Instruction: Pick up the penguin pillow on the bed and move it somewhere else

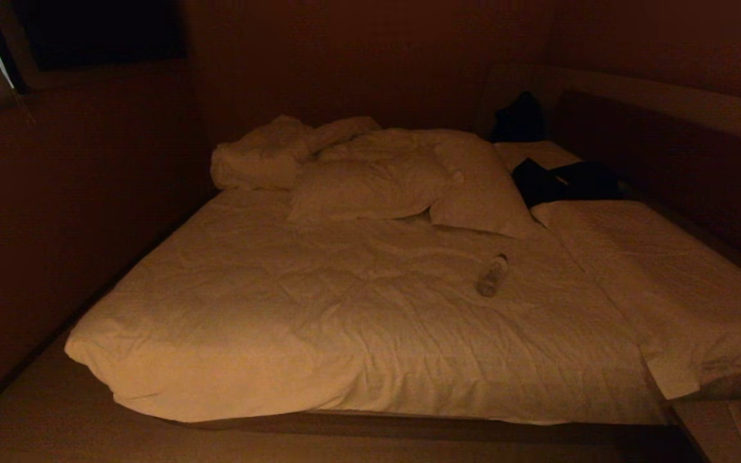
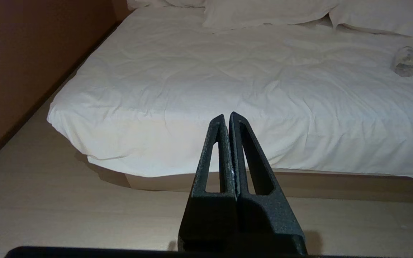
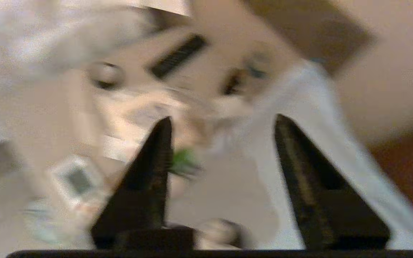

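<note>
Penguin pillow not identifiable in any view; only plain white pillows at head of bed, beside rumpled duvet. Clear bottle lying on sheet near middle. Dark garments at far right, details lost in dim light. Left gripper pressed together, low before bed's foot. Right gripper spread apart, empty, over blurred bedside clutter.

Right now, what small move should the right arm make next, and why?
Probably swing the right end effector toward the bed. Its fingers stand apart with nothing between them, over what looks like a cluttered side table. No penguin pillow shows in any view, only plain white pillows near the headboard.
</note>
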You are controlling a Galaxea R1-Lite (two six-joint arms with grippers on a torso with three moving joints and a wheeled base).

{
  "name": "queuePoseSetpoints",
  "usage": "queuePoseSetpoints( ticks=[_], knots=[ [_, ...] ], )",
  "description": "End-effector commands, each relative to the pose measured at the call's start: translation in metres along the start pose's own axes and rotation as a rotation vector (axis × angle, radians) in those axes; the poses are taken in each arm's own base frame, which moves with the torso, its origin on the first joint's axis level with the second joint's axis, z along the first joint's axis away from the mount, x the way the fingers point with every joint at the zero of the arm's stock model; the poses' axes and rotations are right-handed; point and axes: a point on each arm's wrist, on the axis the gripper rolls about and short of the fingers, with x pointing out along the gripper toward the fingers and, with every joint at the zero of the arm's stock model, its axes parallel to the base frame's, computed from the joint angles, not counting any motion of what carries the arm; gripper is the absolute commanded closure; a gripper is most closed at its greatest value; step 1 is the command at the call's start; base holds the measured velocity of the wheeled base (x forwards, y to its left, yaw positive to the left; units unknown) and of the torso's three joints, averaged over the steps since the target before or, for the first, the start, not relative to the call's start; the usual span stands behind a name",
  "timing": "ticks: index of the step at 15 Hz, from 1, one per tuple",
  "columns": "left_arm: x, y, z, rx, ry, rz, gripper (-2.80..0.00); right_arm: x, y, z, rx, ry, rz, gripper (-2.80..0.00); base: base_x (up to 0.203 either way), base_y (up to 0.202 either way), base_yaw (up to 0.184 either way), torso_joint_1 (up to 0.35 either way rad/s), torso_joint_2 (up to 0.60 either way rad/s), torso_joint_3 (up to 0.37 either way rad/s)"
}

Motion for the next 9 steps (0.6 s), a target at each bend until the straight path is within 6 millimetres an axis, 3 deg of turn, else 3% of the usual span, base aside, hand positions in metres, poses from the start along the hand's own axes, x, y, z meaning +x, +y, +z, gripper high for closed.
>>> queuePoseSetpoints(
  ticks=[1,5,9],
  knots=[
    [0.000,0.000,0.000,0.000,0.000,0.000,0.00,0.009,0.031,0.021,0.149,0.041,-0.088,0.00,0.000,0.000,0.000,0.000,0.00,0.000],
    [0.000,0.000,0.000,0.000,-0.001,0.001,0.00,0.025,0.108,0.060,0.222,0.037,-0.034,0.00,0.000,0.000,0.000,0.000,0.00,0.000],
    [0.000,0.000,0.000,0.000,0.000,0.001,0.00,0.019,0.183,0.088,0.240,0.030,0.033,0.00,0.000,0.000,0.000,0.000,0.00,0.000]
  ],
)
